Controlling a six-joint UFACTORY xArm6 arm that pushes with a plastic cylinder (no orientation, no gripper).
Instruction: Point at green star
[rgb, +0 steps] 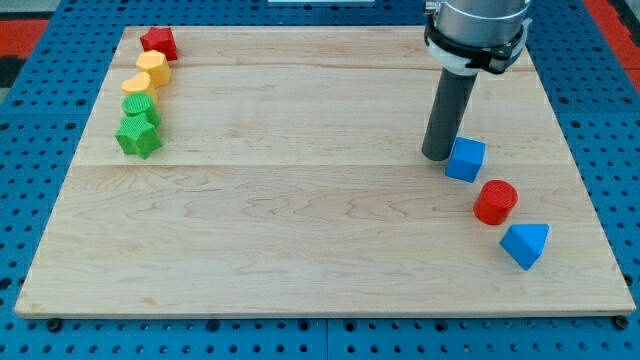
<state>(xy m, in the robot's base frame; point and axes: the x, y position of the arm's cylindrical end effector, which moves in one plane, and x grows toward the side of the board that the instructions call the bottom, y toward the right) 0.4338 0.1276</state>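
Nearest the view's bottom, at the right, a blue triangular block (526, 244) sits close to the near-right edge of the wooden board (300, 220). Just beyond it lies a red cylinder (495, 202), then a blue cube (465, 159). My tip (437, 156) rests on the board just left of that blue cube, touching or almost touching it; the rod has no jaws and holds nothing.

The whole middle of the board between the right and left groups lies open.

Far over at the left edge sits the green star (138, 136), well apart from my tip. It is squat, with no clear long axis, and I cannot tell which way its points face. Beyond it, touching in a line, come a green rounded block (138, 106), a yellow block (137, 84), another yellow block (153, 67), and a red block (159, 42) at the far-left corner.
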